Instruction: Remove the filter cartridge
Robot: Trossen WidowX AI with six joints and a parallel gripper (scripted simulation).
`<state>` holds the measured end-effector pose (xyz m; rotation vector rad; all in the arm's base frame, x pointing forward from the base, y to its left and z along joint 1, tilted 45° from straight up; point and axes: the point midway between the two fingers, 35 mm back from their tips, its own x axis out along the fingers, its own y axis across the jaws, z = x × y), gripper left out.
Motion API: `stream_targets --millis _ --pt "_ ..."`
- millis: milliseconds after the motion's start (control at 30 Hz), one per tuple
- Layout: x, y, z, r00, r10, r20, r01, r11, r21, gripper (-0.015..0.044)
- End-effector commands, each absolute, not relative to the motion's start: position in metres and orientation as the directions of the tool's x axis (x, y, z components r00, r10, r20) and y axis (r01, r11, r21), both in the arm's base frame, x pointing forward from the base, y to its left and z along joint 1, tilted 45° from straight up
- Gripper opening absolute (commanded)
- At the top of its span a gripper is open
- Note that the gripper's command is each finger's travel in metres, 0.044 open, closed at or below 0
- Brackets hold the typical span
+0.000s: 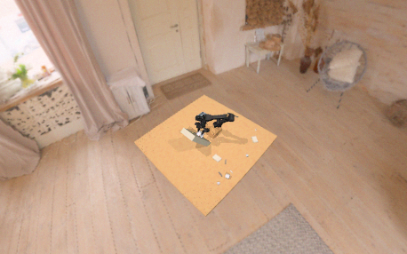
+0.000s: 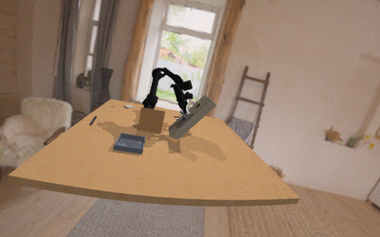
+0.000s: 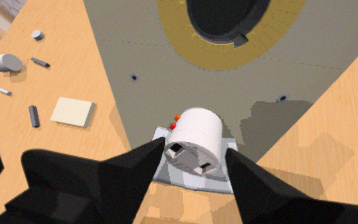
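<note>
The filter cartridge (image 3: pixel 198 131), a white cylinder, is out of the socket. It sits low at the panel's foot on a light grey ledge (image 3: pixel 180 182), its slotted face toward the wrist camera and two small red marks on its side. The service panel (image 3: pixel 145 105) (image 2: pixel 196 118) (image 1: pixel 203 141) is grey and tilted; its gold-ringed round socket (image 3: pixel 220 22) is dark and empty. My gripper (image 3: pixel 195 147) (image 2: pixel 185 114) is partly open. Its fingertips stand either side of the cartridge's slotted end, with gaps visible on both sides. The tray (image 2: pixel 129 150) is blue-grey, shallow and empty.
A brown box (image 2: pixel 151 120) stands between the arm's base and the tray, left of the panel in the exterior view. The wrist view shows a cream block (image 3: pixel 73 112), a grey cylinder (image 3: pixel 6 63), a small disc (image 3: pixel 37 35) and dark bars on the table beside the panel.
</note>
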<state>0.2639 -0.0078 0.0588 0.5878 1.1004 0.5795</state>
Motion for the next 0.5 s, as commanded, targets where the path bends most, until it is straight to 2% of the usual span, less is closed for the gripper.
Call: stream_targets --millis 0,233,467 --pt "0.2638 -0.0078 0.0591 0.34 0.689 -0.64 -0.14 0.71 0.69 0.0245" --pt "0.2638 -0.0078 0.0591 0.34 0.689 -0.64 -0.14 0.71 0.69 0.0198" --pt "0.2701 -0.0116 0.0642 0.341 0.69 -0.639 -0.139 0.709 0.691 0.0014"
